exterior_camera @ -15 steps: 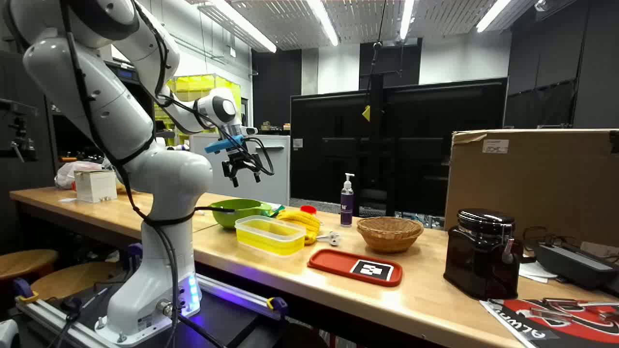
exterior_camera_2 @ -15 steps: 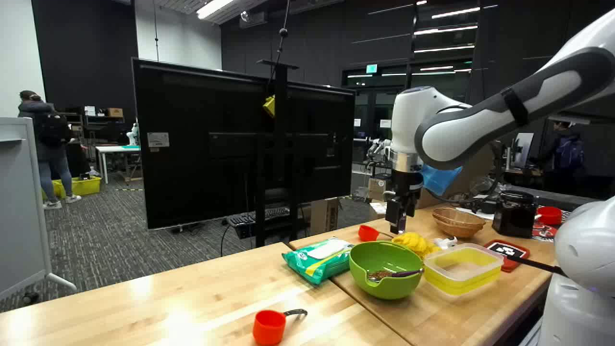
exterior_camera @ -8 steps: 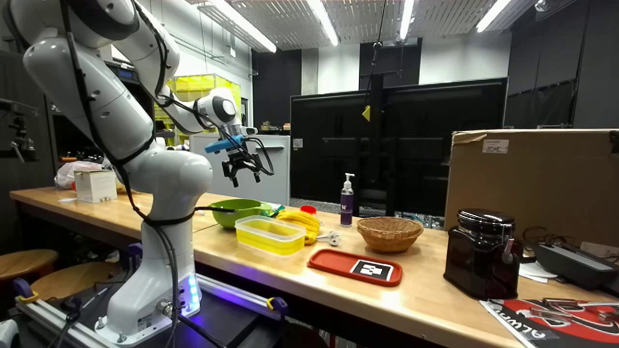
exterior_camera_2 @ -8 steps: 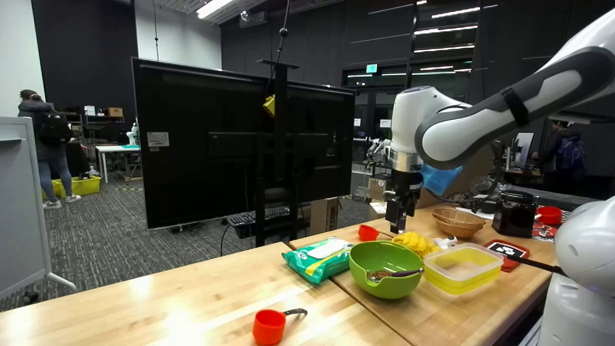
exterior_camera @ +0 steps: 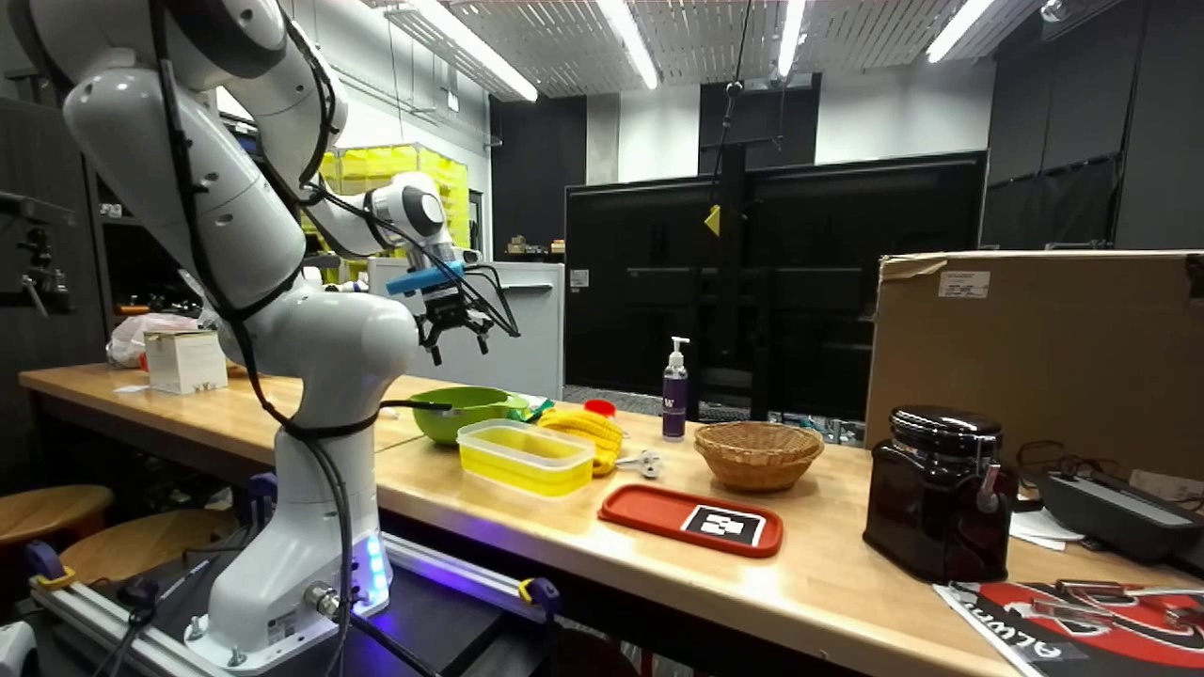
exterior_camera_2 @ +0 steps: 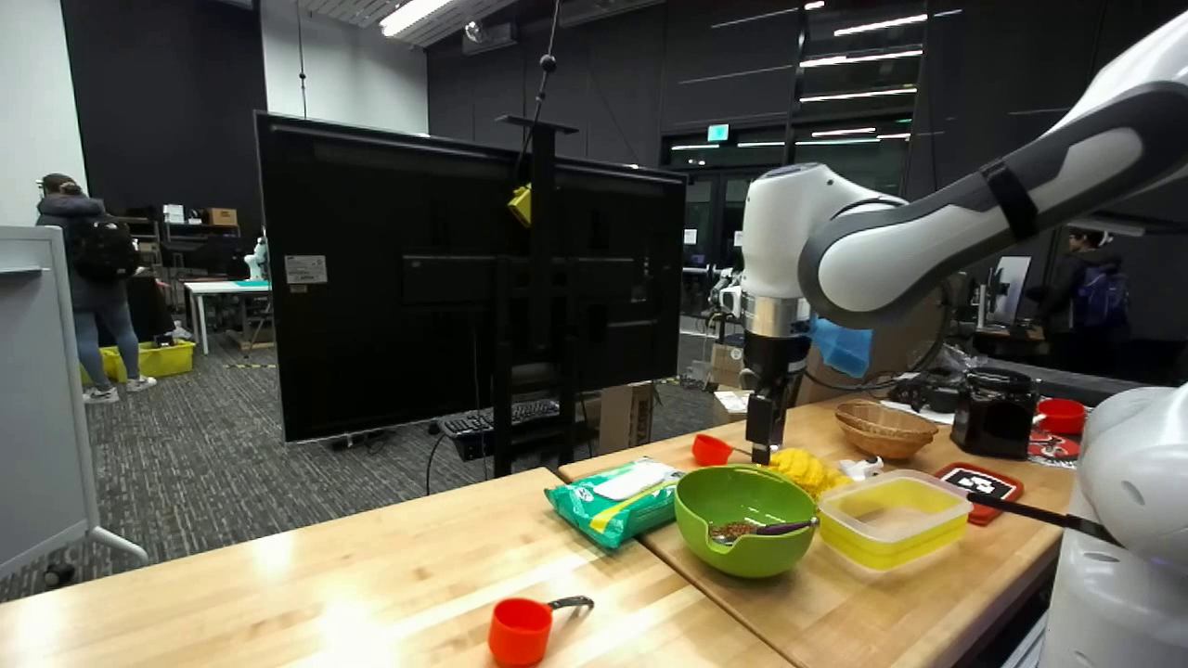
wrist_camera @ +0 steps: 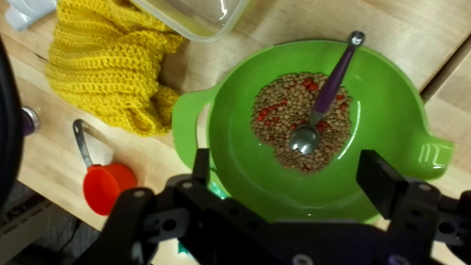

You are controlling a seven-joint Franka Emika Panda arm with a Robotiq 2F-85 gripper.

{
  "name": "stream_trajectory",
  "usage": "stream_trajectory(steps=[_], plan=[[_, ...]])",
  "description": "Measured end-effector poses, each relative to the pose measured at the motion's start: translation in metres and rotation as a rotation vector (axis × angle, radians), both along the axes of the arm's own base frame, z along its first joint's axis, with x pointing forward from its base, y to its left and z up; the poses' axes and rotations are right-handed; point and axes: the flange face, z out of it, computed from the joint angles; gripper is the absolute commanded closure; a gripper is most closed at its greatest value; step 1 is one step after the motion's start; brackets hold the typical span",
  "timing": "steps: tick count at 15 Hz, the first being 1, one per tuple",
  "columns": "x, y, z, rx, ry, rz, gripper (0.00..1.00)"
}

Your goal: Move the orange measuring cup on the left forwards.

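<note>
Left cup [exterior_camera_2: 520, 635] well apart from end effector [exterior_camera_2: 764, 451].

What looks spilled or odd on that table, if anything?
I see no spill. Slightly odd: red bits stand out among the brown grains in the bowl, and the cloth lies crumpled beside the tub.

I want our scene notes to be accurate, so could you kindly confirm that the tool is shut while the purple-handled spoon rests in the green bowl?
Not quite: the wrist view shows the tool wide open, not shut. The rest is right: the purple-handled spoon rests in the green bowl.
</note>
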Motion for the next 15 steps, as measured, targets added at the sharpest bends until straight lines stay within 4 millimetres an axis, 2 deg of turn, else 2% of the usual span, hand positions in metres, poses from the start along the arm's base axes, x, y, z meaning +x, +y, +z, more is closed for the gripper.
stream_trajectory(steps=[4, 8, 12, 15], plan=[[-0.017, 0.042, 0.004, -0.019, 0.061, 0.216, 0.0], [-0.03, 0.076, 0.006, -0.022, 0.104, 0.436, 0.0], [-0.032, 0.099, 0.002, -0.034, 0.147, 0.65, 0.0], [-0.024, 0.107, -0.001, -0.03, 0.154, 0.813, 0.0]])
